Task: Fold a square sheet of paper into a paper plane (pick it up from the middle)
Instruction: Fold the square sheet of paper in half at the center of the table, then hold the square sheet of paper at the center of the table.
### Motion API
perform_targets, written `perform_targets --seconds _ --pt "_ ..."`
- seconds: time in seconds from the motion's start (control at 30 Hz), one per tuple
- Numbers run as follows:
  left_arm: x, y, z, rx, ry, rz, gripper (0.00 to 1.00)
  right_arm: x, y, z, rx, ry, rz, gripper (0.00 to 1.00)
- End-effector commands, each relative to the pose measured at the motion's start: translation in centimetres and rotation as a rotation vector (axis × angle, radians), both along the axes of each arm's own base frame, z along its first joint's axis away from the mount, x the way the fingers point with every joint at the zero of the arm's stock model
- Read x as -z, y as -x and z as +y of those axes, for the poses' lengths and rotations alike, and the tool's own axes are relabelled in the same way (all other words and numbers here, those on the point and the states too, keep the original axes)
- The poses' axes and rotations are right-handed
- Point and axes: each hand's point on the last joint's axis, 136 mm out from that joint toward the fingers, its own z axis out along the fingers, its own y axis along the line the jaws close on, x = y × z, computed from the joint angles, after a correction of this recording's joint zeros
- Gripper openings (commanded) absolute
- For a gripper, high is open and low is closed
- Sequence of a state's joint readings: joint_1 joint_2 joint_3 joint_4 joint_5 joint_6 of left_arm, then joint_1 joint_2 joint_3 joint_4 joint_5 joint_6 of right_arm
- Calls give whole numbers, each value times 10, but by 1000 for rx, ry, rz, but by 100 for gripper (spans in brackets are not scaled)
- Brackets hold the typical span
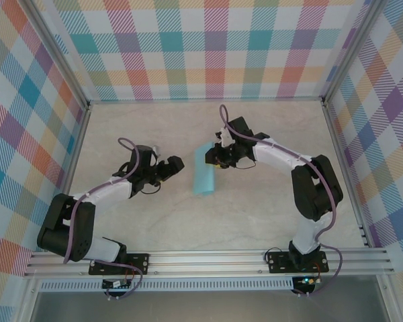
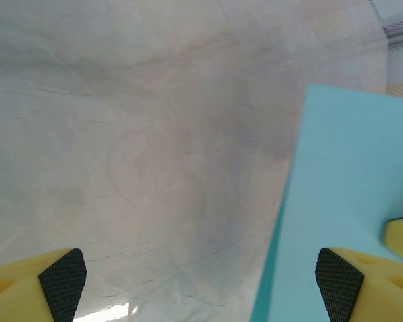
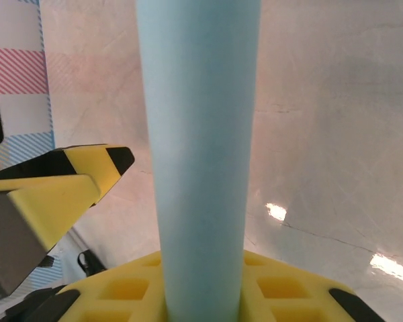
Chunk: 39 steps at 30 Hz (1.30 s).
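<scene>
The top external camera hangs above and behind both bases, looking down and away over the whole surface [image 1: 255, 215], with the left arm [image 1: 107, 191] and the right arm [image 1: 282, 157] in view from some way off. The left wrist camera sits low, tilted down past the left fingers [image 2: 62, 282] and facing right. The right wrist camera looks past the right fingers [image 3: 87, 178], very near. All three share the light-blue paper [image 1: 204, 176] and the surface around it.
</scene>
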<state>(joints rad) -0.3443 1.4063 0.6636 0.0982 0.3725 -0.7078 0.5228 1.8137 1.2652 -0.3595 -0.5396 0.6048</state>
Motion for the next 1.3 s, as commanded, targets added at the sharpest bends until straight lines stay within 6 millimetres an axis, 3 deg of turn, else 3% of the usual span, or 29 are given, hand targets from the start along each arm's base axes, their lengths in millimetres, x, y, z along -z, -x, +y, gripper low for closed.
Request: perform_targets --seconds 0.0,0.4,0.53,0.83,1.07,1.27 --pt "-6 1 -19 12 37 -27 89 11 8 4 -22 -90 73 26" --pt "29 13 -93 134 57 38 50 72 8 -26 -16 -9 114 31" --pt "38 11 -106 159 49 51 34 80 8 -33 -10 15 118 31" --pt "51 8 -130 208 45 72 20 91 8 -39 -3 46 136 32" --pt "78 13 -123 190 -78 149 9 92 8 -42 6 66 141 34" --pt "97 22 -112 172 -157 218 5 73 10 -50 41 104 118 44"
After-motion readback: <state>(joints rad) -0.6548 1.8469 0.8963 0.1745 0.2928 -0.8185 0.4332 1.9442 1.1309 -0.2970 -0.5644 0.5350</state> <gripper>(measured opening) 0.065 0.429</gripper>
